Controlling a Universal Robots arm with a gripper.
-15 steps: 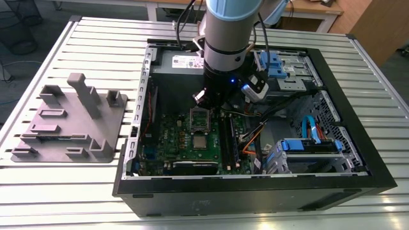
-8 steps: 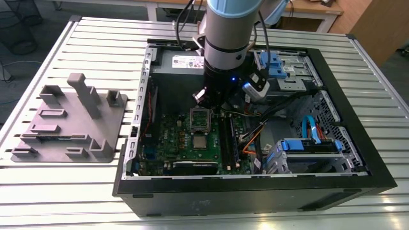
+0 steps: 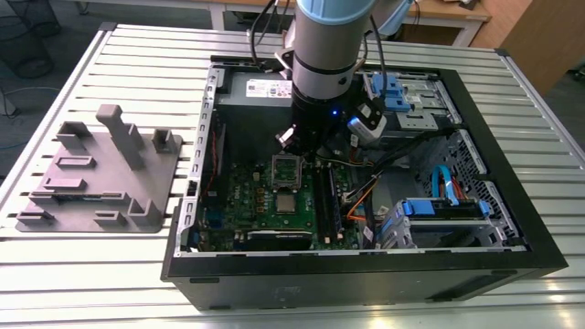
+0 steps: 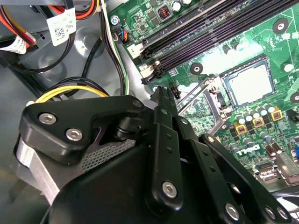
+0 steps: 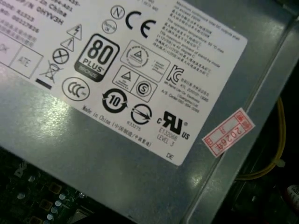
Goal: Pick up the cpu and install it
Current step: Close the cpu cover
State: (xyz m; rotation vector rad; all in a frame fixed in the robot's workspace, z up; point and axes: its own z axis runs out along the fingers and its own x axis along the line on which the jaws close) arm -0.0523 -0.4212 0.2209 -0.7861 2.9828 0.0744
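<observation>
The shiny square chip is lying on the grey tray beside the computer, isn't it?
No. The cpu lies on the green motherboard inside the computer case, not on the grey tray beside it. The exterior view shows this.

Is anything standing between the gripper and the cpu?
Yes, the raised socket frame is. The cpu sits uncovered on the motherboard, with the hinged socket frame swung up beside it. The gripper hangs near that frame.
</observation>
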